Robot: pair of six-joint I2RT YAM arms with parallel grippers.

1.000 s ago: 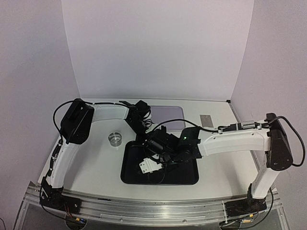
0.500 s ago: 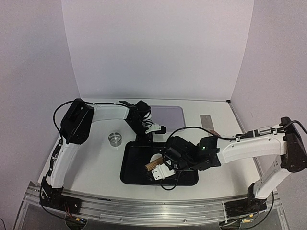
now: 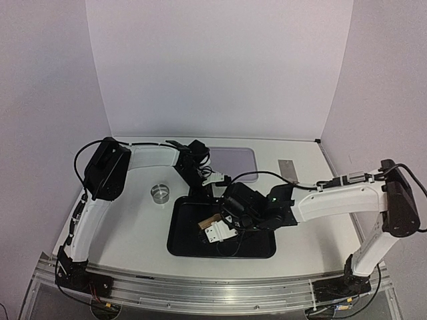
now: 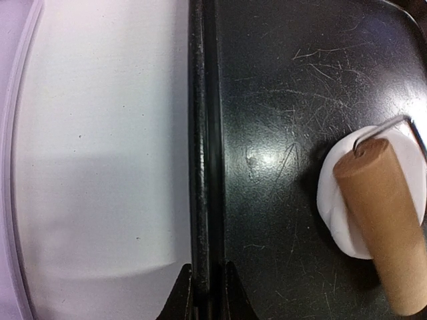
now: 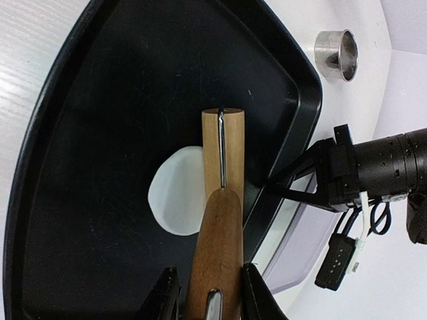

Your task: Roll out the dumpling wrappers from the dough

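A round, flattened piece of white dough (image 5: pixel 175 190) lies on the black tray (image 3: pixel 185 235). The wooden roller (image 5: pixel 223 150) rests across its right side. My right gripper (image 5: pixel 210 293) is shut on the roller's brown handle (image 5: pixel 217 247) and hangs over the tray's middle (image 3: pixel 217 228). In the left wrist view the roller (image 4: pixel 383 227) covers part of the dough (image 4: pixel 332 200). My left gripper (image 4: pixel 207 293) is shut on the tray's far rim (image 4: pixel 200 133), seen from above as well (image 3: pixel 203 189). Dumpling wrappers are out of view.
A small metal ring cutter (image 3: pixel 160 192) stands on the table left of the tray, also in the right wrist view (image 5: pixel 337 53). A lavender mat (image 3: pixel 233 162) lies behind the tray. A flat metal strip (image 3: pixel 288 168) lies at the back right.
The right arm carried the roller toward the near right of the tray, then brought it back left over the dough. The left gripper has stayed on the tray rim.
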